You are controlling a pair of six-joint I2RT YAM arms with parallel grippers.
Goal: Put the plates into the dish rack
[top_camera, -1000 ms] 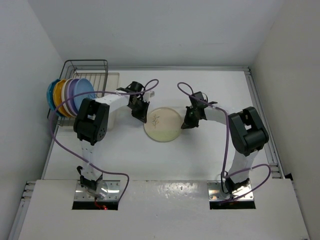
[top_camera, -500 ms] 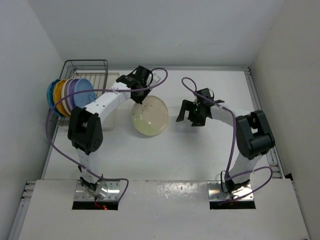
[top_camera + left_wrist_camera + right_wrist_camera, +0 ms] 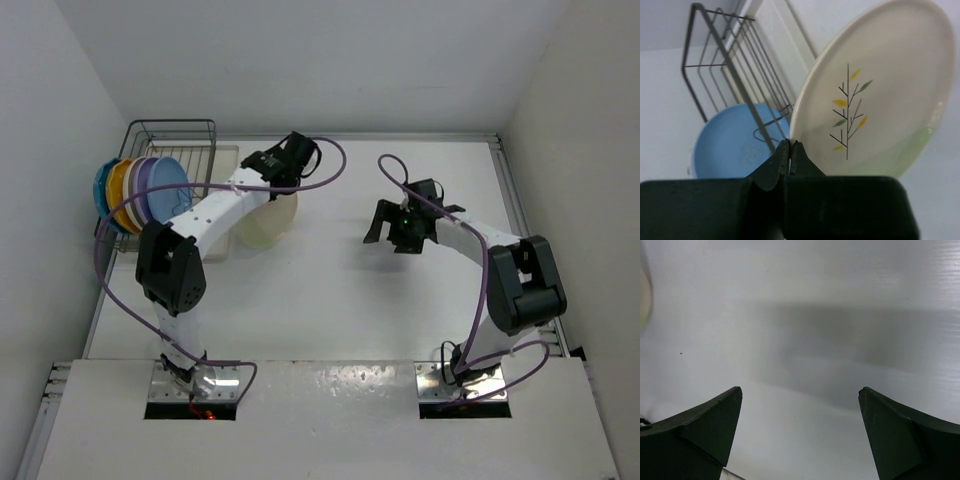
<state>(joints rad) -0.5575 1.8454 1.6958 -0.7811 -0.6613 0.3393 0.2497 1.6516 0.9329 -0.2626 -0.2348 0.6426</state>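
plates point(image 3: 140, 190): 6 total | 5 on edge in dish rack point(image 3: 172, 123), far left, faces right, rack long axis near-far | 1 cream sprig plate point(image 3: 875, 90) tipped on edge just right of rack | left gripper point(image 3: 790, 150) pinching its rim | right gripper point(image 3: 800, 395) spread, empty

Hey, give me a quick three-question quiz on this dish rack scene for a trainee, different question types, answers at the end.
1. True or false: the jaws of the left arm are shut on the rim of the round cream plate with the sprig motif.
2. Which plate in the dark grey wire dish rack stands nearest that cream plate? A teal dotted, B orange dotted, C plain blue plate.
3. Fill in: the jaws of the right arm stand ___ over the white table.
Key: 1 true; 2 C; 3 open.
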